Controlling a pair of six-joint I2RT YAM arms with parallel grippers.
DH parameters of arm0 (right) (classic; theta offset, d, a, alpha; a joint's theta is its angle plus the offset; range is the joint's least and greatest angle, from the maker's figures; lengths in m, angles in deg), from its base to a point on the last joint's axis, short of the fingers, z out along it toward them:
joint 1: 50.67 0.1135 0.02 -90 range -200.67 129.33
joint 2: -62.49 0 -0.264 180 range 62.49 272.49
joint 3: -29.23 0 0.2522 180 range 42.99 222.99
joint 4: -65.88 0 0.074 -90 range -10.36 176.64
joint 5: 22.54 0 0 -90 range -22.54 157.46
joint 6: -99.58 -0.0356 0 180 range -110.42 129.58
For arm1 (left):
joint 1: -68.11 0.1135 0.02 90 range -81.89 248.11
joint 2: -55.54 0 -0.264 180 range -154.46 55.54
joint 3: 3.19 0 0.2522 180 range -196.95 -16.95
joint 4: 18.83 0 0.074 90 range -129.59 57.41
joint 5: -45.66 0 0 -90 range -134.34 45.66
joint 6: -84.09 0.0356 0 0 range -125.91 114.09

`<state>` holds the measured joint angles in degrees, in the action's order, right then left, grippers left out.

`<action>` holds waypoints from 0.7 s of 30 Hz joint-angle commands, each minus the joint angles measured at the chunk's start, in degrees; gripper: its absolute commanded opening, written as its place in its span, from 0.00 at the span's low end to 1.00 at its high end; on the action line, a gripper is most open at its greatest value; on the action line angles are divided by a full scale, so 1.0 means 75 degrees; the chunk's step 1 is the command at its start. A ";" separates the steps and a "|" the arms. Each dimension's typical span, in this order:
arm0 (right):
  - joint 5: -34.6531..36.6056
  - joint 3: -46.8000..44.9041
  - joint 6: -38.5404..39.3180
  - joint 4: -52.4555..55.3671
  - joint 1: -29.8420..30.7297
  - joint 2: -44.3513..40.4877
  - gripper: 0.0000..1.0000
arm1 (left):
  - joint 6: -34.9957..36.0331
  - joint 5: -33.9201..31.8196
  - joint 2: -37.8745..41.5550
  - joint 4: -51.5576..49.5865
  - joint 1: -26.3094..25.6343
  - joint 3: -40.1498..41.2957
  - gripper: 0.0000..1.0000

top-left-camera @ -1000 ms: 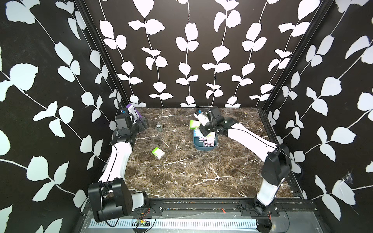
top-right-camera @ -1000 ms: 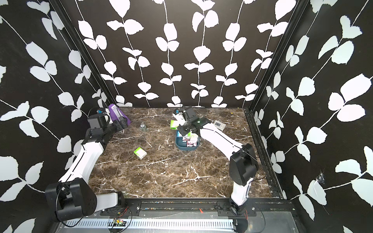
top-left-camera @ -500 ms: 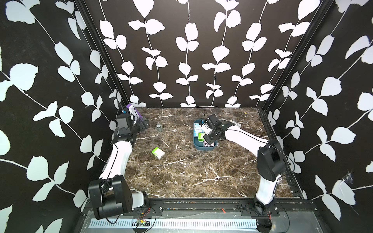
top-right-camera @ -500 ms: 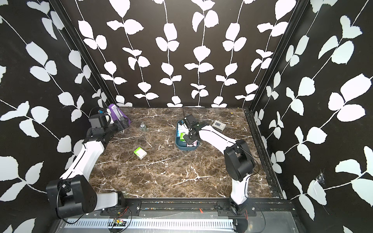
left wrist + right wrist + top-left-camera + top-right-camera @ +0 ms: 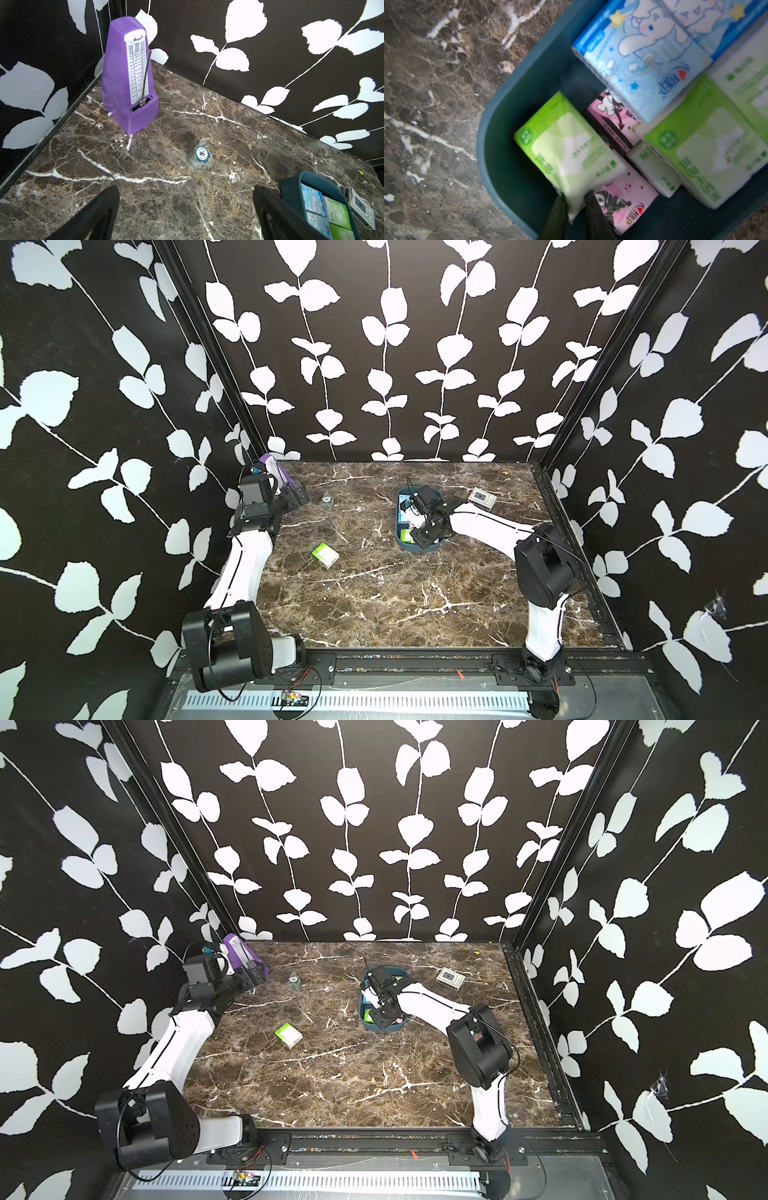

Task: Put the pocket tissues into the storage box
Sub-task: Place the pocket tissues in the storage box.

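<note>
Two right gripper [image 5: 574, 207] fingers [image 5: 595, 209] pinch a green tissue pack [image 5: 566, 149] by its corner, inside the storage box [image 5: 508, 104]; left gripper [image 5: 185, 188] gapes wide.

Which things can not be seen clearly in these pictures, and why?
- Top views: the right arm covers the storage box; its pocket tissues cannot be counted.
- Right wrist view: the green pack in the right gripper is blurred; gripped or loose, unclear.
- Left wrist view: the picture's edge cuts off the storage box.
- Top views: the print on the loose pack is too small.
</note>
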<state>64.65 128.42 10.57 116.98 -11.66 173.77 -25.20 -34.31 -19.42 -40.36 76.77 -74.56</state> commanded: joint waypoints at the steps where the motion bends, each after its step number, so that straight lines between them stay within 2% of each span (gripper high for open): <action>1: -0.0097 0.0361 -0.0074 0.0229 -0.0031 -0.0003 0.37 | 0.0089 -0.0012 0.0116 0.0041 -0.0028 -0.0054 0.99; 2: -0.0106 0.0392 -0.0074 0.0276 -0.0064 -0.0049 0.45 | 0.0087 -0.0012 0.0120 0.0046 -0.0019 -0.0052 0.99; 3: -0.0103 0.0430 -0.0068 0.0312 -0.0118 -0.0118 0.48 | 0.0088 -0.0024 0.0124 0.0046 -0.0029 -0.0052 0.99; 8: -0.0106 0.0605 -0.0130 0.0373 -0.0422 -0.0512 0.49 | 0.0069 0.0001 0.0116 0.0058 -0.0020 -0.0051 0.99; 10: -0.0151 0.0743 -0.0155 0.0427 -0.0488 -0.0553 0.42 | 0.0064 -0.0005 0.0113 0.0063 -0.0023 -0.0037 0.99; 14: -0.0348 0.1096 -0.0331 0.0693 -0.0501 -0.0306 0.22 | 0.0056 -0.0009 0.0140 0.0082 -0.0020 -0.0008 0.99; 18: -0.0680 0.1263 -0.0774 0.0719 -0.0490 -0.0045 0.16 | 0.0089 -0.0032 0.0172 0.0053 -0.0020 0.0014 0.99; 21: -0.0766 0.1295 -0.0980 0.0715 -0.0456 0.0074 0.15 | 0.0099 -0.0046 0.0179 0.0052 -0.0019 0.0014 0.99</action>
<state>60.61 135.96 5.92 120.94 -15.47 172.48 -25.18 -34.38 -19.42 -40.36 76.77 -74.56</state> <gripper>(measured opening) 0.154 0.989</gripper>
